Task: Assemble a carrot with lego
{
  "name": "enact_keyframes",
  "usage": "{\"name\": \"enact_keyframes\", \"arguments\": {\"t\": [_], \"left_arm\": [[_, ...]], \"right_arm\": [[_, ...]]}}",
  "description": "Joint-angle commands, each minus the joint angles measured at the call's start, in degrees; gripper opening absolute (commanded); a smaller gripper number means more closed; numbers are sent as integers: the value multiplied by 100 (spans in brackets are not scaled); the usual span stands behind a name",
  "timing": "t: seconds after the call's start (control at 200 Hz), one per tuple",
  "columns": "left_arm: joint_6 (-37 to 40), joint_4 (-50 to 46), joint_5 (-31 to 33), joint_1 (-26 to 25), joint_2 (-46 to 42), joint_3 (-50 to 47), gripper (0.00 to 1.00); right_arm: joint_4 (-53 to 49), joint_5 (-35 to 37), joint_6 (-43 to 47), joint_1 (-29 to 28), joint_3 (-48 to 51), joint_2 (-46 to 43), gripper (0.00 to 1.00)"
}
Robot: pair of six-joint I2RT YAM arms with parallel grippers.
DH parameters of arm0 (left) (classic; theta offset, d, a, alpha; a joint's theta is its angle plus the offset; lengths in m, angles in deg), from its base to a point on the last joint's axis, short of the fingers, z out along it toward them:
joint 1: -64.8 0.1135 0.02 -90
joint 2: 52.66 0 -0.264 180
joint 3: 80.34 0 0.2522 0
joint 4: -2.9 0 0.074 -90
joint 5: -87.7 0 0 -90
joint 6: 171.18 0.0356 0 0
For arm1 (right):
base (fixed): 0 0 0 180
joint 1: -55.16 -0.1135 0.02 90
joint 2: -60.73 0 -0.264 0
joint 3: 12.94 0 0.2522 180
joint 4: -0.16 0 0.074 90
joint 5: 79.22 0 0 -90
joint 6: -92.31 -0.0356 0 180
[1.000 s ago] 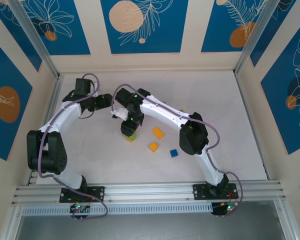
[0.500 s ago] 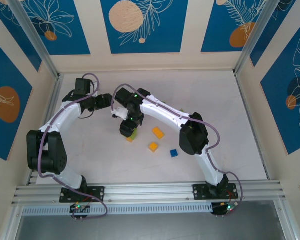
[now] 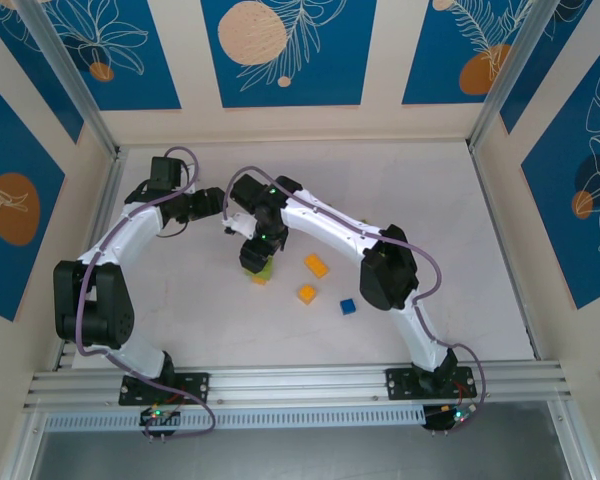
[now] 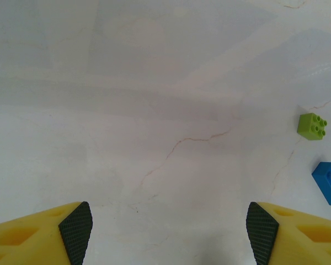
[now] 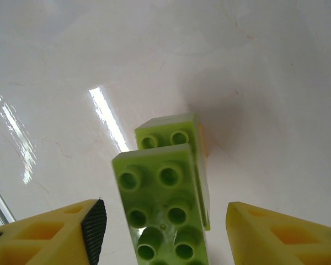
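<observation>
R gripper open astride the green lego stack, not touching, mid-table nearer the left edge. L gripper open, empty. Bricks look light, rigid, slick: pinch flat sides, not studs

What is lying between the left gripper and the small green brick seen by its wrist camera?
The stretch is bare: in the left wrist view, white table with a thin crack runs from the left gripper to the green brick.
</observation>
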Motion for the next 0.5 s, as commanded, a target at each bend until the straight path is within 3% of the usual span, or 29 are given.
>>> {"name": "enact_keyframes", "arguments": {"t": [0.0,0.255,0.31,0.385,0.495], "left_arm": [[-29,95,-123,96,-171,-45,77],[-27,106,-125,99,-168,-58,77],[-32,100,-119,106,-179,-61,77],[-32,112,-123,99,-179,-68,76],[-39,117,-121,100,-197,-68,76]], "right_arm": [[30,-160,-86,6,-67,-324,63],[292,210,-205,25,-133,-551,62],[386,376,-298,52,-120,-632,54],[375,557,-419,81,-150,-700,35],[133,561,-502,72,-201,-677,23]]}}
